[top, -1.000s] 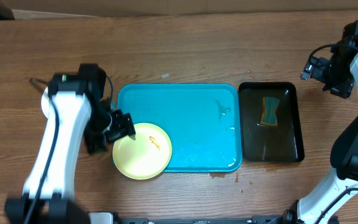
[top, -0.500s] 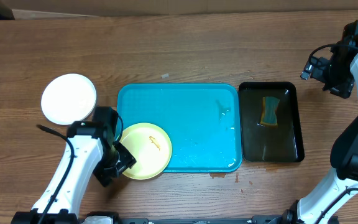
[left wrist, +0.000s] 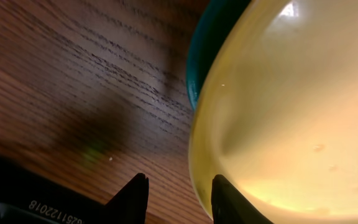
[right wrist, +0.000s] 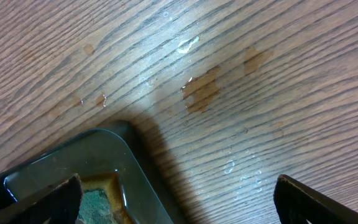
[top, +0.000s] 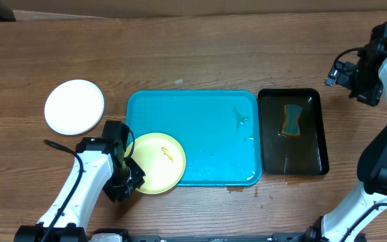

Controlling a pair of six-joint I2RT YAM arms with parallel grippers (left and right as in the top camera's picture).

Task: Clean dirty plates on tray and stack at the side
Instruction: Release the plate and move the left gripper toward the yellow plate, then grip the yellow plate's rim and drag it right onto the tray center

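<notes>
The pale yellow plate lies at the 7 o'clock corner of the turquoise tray, overhanging its rim. The left gripper has its jaws narrowly parted astride the plate's 8 o'clock edge. A white plate sits on the table at the tray's 10 o'clock. The right gripper hangs over the table, jaws spread wide.

Black rectangular tray on wooden table; teal-and-yellow sponge inside; brown stains nearby.
</notes>
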